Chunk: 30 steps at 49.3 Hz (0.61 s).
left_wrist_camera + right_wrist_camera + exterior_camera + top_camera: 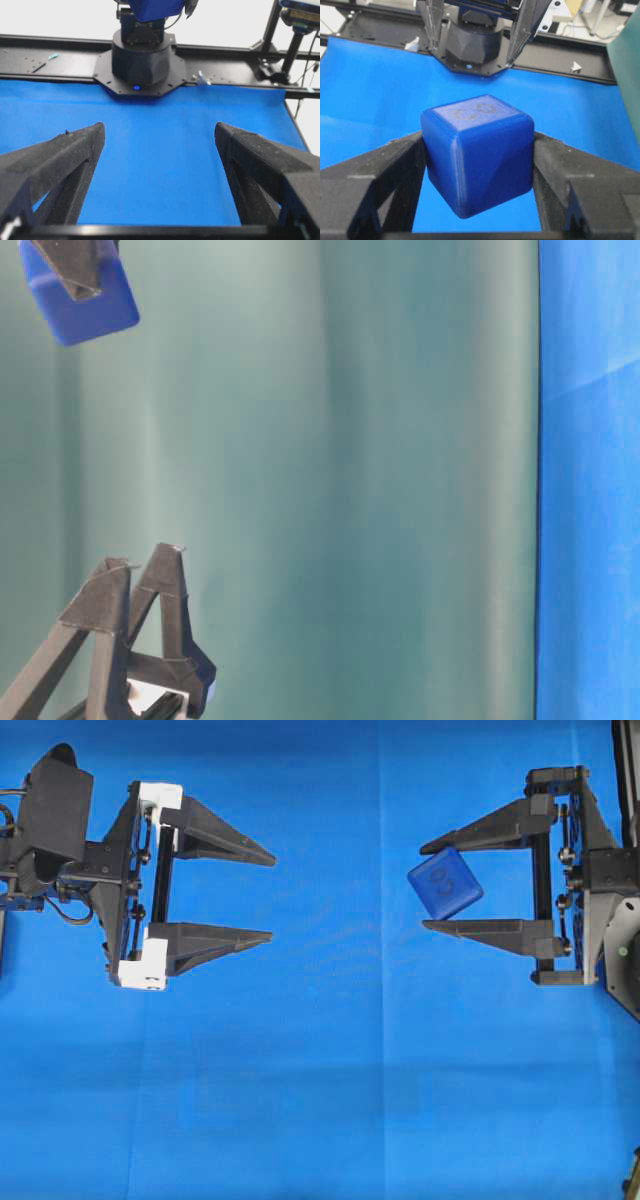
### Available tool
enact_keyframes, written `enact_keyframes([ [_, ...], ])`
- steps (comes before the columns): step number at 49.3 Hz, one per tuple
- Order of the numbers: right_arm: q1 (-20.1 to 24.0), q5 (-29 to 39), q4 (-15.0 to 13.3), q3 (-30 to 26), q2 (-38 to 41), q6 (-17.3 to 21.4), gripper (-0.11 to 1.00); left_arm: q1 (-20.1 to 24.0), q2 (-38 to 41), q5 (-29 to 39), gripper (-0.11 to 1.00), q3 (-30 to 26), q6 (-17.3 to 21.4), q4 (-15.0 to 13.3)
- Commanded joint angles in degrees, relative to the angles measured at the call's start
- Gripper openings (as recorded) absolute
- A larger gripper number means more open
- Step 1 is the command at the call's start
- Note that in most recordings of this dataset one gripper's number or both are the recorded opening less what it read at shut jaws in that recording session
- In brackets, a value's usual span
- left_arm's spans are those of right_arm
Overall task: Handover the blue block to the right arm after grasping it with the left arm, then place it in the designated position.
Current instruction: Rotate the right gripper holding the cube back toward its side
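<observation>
The blue block (445, 883) has a faint raised mark on its top face, like two joined rings or "GO"; I cannot read it for sure. The block sits between the two fingers (480, 832) of the right arm (590, 870), near their tips, turned at an angle and lifted above the blue cloth (320, 1100) on the surface. These fingers are closed on it from both sides. The left arm (60, 830) is well apart from it, with its fingers (225, 840) spread wide and holding nothing.
</observation>
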Motion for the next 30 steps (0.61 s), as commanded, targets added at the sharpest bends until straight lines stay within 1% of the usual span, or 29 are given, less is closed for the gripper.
enact_keyframes([
  [1,0.1,-0.2,0.2,-0.9,-0.4,0.2,0.53,0.0,-0.4,-0.5,0.93,-1.1,0.1,0.1],
  [30,0.1,0.4,0.1,-0.9,-0.4,0.3,0.53,0.0,-0.5,-0.6,0.93,-1.2,0.1,0.1],
])
